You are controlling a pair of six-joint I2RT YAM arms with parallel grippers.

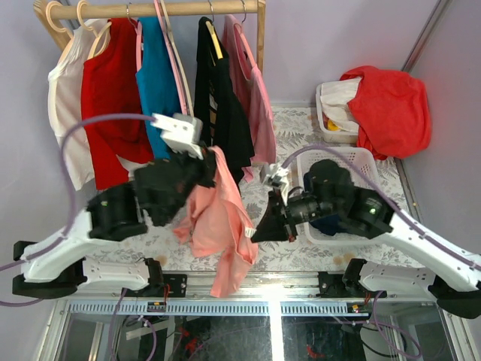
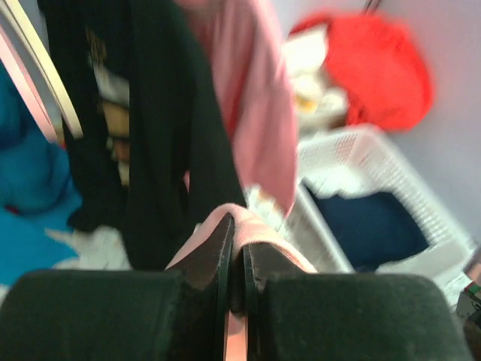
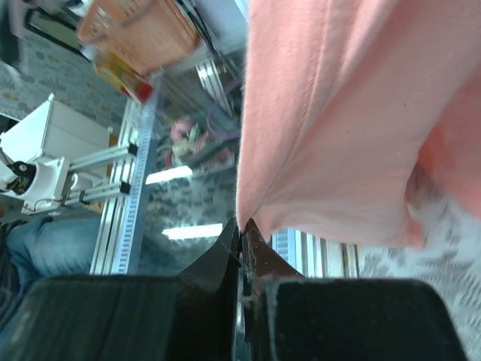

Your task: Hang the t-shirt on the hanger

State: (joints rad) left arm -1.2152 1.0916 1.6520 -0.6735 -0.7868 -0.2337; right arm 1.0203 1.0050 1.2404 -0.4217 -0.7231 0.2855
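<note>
The salmon t-shirt (image 1: 218, 222) hangs limp above the table between both arms. My left gripper (image 1: 209, 167) is shut on its top edge; in the left wrist view the pink cloth (image 2: 255, 228) folds over the closed fingertips of that gripper (image 2: 239, 235). My right gripper (image 1: 259, 228) is shut on a lower side edge of the shirt; in the right wrist view that gripper (image 3: 242, 226) pinches the hem of the cloth (image 3: 338, 113). A cream hanger (image 1: 51, 26) with a thick hook hangs at the left end of the rail; I cannot tell if it is bare.
The wooden rail (image 1: 150, 9) at the back left carries white, red, blue, black and pink striped garments. A white basket (image 1: 376, 162) with dark cloth sits under the right arm. A second basket (image 1: 323, 124) at the back right holds a red shirt (image 1: 391, 105).
</note>
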